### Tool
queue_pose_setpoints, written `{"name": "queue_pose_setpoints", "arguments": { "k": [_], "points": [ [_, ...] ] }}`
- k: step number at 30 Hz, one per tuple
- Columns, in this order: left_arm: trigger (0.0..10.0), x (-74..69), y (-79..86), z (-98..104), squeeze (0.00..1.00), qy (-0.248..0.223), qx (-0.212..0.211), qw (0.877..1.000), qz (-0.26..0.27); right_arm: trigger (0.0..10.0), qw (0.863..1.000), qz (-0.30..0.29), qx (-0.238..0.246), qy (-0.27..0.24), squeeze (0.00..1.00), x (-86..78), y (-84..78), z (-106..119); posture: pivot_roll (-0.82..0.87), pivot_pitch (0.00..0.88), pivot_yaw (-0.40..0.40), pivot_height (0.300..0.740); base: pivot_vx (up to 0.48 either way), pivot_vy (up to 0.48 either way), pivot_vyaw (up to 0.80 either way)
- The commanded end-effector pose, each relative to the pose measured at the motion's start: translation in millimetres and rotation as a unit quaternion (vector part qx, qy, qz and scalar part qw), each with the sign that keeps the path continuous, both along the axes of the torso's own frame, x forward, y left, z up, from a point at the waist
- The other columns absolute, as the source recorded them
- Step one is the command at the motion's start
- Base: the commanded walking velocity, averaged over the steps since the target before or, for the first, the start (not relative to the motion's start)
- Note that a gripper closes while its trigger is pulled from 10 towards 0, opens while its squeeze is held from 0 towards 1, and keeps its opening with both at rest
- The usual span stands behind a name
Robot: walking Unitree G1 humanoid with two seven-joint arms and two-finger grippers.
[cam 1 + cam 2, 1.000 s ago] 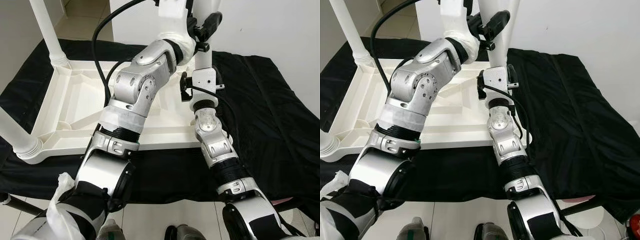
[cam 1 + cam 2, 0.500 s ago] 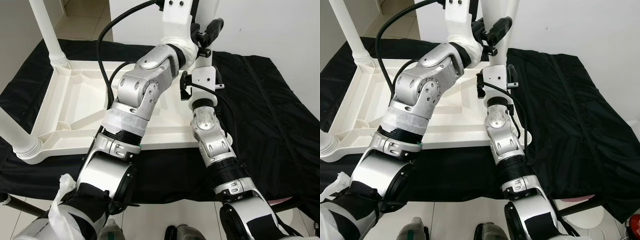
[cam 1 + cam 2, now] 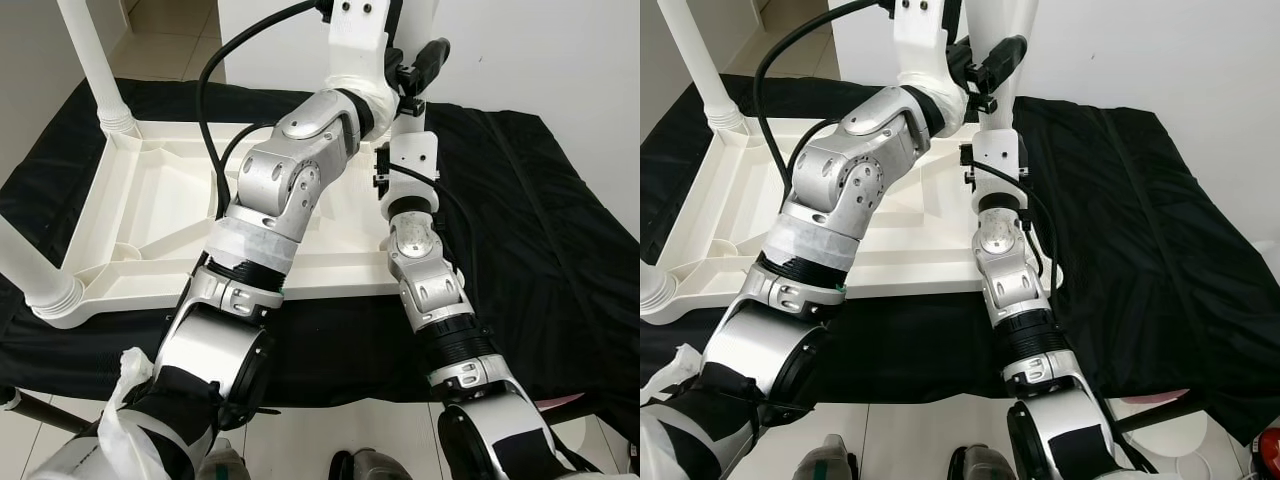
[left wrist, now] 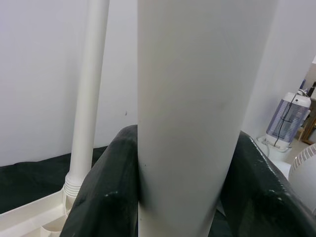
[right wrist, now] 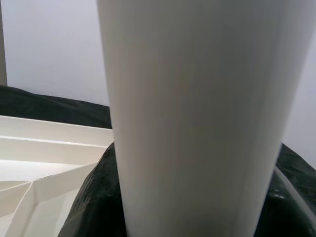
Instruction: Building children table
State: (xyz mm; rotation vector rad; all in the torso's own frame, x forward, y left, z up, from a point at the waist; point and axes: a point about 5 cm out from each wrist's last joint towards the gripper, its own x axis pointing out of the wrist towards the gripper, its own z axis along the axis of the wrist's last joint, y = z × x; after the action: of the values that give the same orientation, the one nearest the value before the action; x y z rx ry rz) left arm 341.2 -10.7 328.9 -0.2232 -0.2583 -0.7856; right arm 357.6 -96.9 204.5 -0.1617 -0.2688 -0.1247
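Big picture first: the white plastic tabletop (image 3: 150,215) lies upside down on a black cloth (image 3: 540,240), ribbed underside up, w/ two legs in their corner sockets on the robot's left, the far left leg (image 3: 95,65) and the near left leg (image 3: 35,270), each seated in a ribbed collar. So that's three legs in, counting the far right one, by my read. Now the work's at the near right corner: both arms reach up to a fourth leg (image 3: 995,50) standing upright there, next to the white wall. The socket itself sits behind the arms, so can't say if the leg is fully seated or only resting in place. Left gripper (image 4: 163,202) has its two black fingers (image 4: 106,197) either side of the tube, pressed against it, closed round it. Right gripper (image 5: 197,207) likewise, fingers (image 5: 96,202) hugging the leg from both sides, clamped. The leg itself looks smooth, plain white, round, no marks worth calling. Still to go, as I judge it: finish this leg, then flip the table upright.
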Motion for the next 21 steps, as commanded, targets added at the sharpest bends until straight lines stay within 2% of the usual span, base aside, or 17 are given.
{"name": "queue_pose_setpoints", "arguments": {
  "k": [1, 3, 6, 7, 8, 9, 11, 12, 13, 14, 16, 17, 19, 20, 21],
  "points": [
    [10.0, -7.4, -3.6, 6.4, 0.0, -0.024, -0.006, 1.0, -0.019, 0.0, 0.999, -0.018, 0.027, 0.009, 0.0, 2.1, -6.2, 1.3, 0.09, 0.0, -0.074, 0.74, 0.0, 0.0, 0.0],
    [10.0, -10.6, -5.5, 7.0, 0.0, -0.027, -0.01, 0.999, -0.031, 0.0, 0.998, -0.038, 0.046, 0.016, 0.0, 3.9, -14.0, 0.8, 0.09, 0.0, -0.074, 0.74, 0.0, 0.0, 0.0],
    [10.0, -12.7, -7.0, 7.2, 0.0, -0.032, -0.007, 0.999, -0.037, 0.0, 0.997, -0.048, 0.049, 0.015, 0.0, 4.6, -18.2, 1.7, 0.09, 0.0, -0.074, 0.74, 0.0, 0.0, 0.0],
    [10.0, -14.2, -7.9, 7.5, 0.0, -0.044, -0.001, 0.998, -0.041, 6.5, 0.998, -0.047, 0.046, 0.016, 0.0, 5.0, -18.5, 1.8, 0.09, 0.0, -0.073, 0.74, 0.0, 0.0, 0.0],
    [10.0, -15.4, -8.6, 7.8, 0.0, -0.052, 0.003, 0.998, -0.043, 6.5, 0.998, -0.045, 0.044, 0.017, 0.0, 5.3, -18.7, 1.7, 0.09, 0.0, -0.073, 0.74, 0.0, 0.0, 0.0],
    [10.0, -18.4, -9.3, 9.5, 0.0, -0.076, 0.006, 0.996, -0.045, 10.0, 0.998, -0.043, 0.044, 0.018, 0.0, 5.4, -18.6, 1.5, 0.09, 0.0, -0.073, 0.74, 0.0, 0.0, 0.0],
    [10.0, -22.0, -9.9, 11.3, 0.0, -0.102, 0.008, 0.994, -0.046, 10.0, 0.998, -0.042, 0.045, 0.019, 0.0, 5.4, -18.6, 1.2, 0.09, 0.0, -0.073, 0.74, 0.0, 0.0, 0.0],
    [10.0, -22.5, -12.3, 8.3, 0.38, -0.076, 0.0, 0.995, -0.066, 10.0, 0.998, -0.039, 0.045, 0.02, 0.0, 5.5, -18.2, 0.9, 0.09, 0.0, -0.073, 0.74, 0.0, 0.0, 0.0],
    [10.0, -22.6, -13.0, 7.4, 0.38, -0.067, -0.002, 0.995, -0.071, 10.0, 0.998, -0.039, 0.045, 0.021, 0.0, 5.6, -18.1, 0.9, 0.09, 0.0, -0.073, 0.74, 0.0, 0.0, 0.0],
    [10.0, -21.9, -13.0, 6.5, 1.0, -0.052, -0.014, 0.995, -0.079, 10.0, 0.998, -0.035, 0.042, 0.02, 0.0, 5.7, -17.5, 1.0, 0.09, 0.0, -0.073, 0.74, 0.0, 0.0, 0.0],
    [10.0, -21.1, -12.5, 6.0, 1.0, -0.039, -0.028, 0.995, -0.086, 10.0, 0.999, -0.031, 0.039, 0.02, 0.0, 5.9, -16.7, 1.2, 0.09, 0.0, -0.073, 0.74, 0.0, 0.0, 0.0],
    [10.0, -19.1, -10.8, 6.8, 1.0, -0.051, -0.006, 0.997, -0.065, 10.0, 0.998, -0.033, 0.042, 0.022, 0.0, 5.7, -16.6, 0.4, 0.09, 0.0, -0.073, 0.74, 0.0, 0.0, 0.0],
    [10.0, -18.3, -10.1, 8.0, 1.0, -0.054, -0.005, 0.997, -0.058, 10.0, 0.998, -0.034, 0.042, 0.023, 0.0, 5.6, -16.8, 0.4, 0.09, 0.0, -0.073, 0.74, 0.0, 0.0, 0.0],
    [10.0, -17.6, -9.7, 8.9, 0.72, -0.055, -0.006, 0.997, -0.055, 10.0, 0.998, -0.034, 0.041, 0.023, 0.0, 5.6, -16.9, 0.2, 0.09, 0.0, -0.073, 0.74, 0.0, 0.0, 0.0],
    [10.0, -16.9, -9.2, 9.4, 0.0, -0.056, -0.007, 0.997, -0.051, 10.0, 0.998, -0.033, 0.041, 0.024, 0.0, 5.6, -17.0, 0.0, 0.09, 0.0, -0.073, 0.74, 0.0, 0.0, 0.0]
  ]
}}
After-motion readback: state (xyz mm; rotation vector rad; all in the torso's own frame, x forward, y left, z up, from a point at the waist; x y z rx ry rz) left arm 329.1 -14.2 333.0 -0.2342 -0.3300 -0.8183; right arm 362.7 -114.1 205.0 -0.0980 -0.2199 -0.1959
